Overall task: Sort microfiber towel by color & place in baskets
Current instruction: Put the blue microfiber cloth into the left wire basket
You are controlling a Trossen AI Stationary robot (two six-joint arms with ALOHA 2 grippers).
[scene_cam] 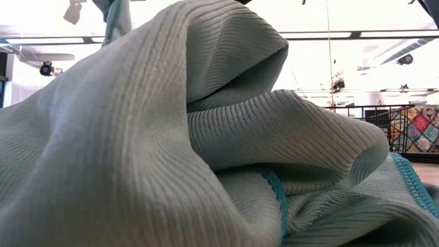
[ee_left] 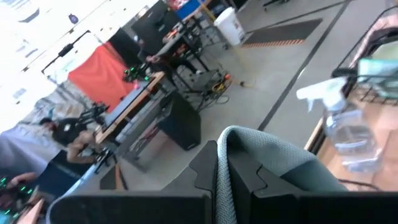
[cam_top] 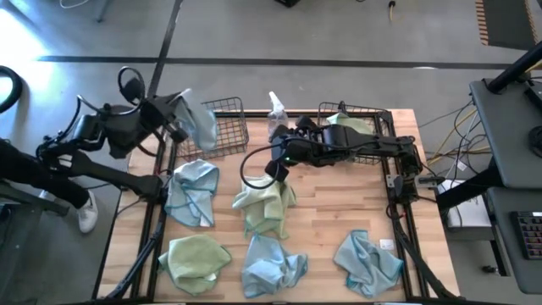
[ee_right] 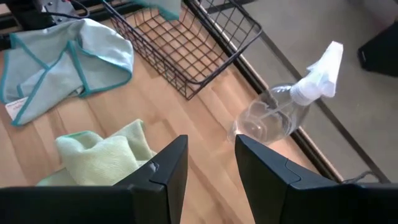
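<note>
My left gripper (cam_top: 178,119) is at the table's far left corner, shut on a light blue microfiber towel (cam_top: 199,123) beside the left basket (cam_top: 224,127). My right gripper (ee_right: 211,165) is open, with nothing between its fingers. It hangs over bare wood just beyond a yellow-green towel (cam_top: 264,207) lying crumpled mid-table. Loose on the table lie blue towels (cam_top: 190,191), (cam_top: 271,263), (cam_top: 368,263) and two yellow-green ones (cam_top: 195,258). The right basket (cam_top: 373,135) holds a yellow-green towel (cam_top: 343,120). My left gripper pinches the blue towel between its two shut fingers (ee_left: 202,171), and a bunched fold (ee_left: 261,155) bulges out past them. The fingers reach in about level from the table's left side. The towel hangs clear of the table at the left basket's left rim (cam_top: 196,140).
A clear spray bottle (cam_top: 275,114) stands at the far edge between the two baskets, close to my right gripper. A blue towel (scene_cam: 206,137) fills the low view. Black frame rails (cam_top: 152,246) run along the table's left and right sides.
</note>
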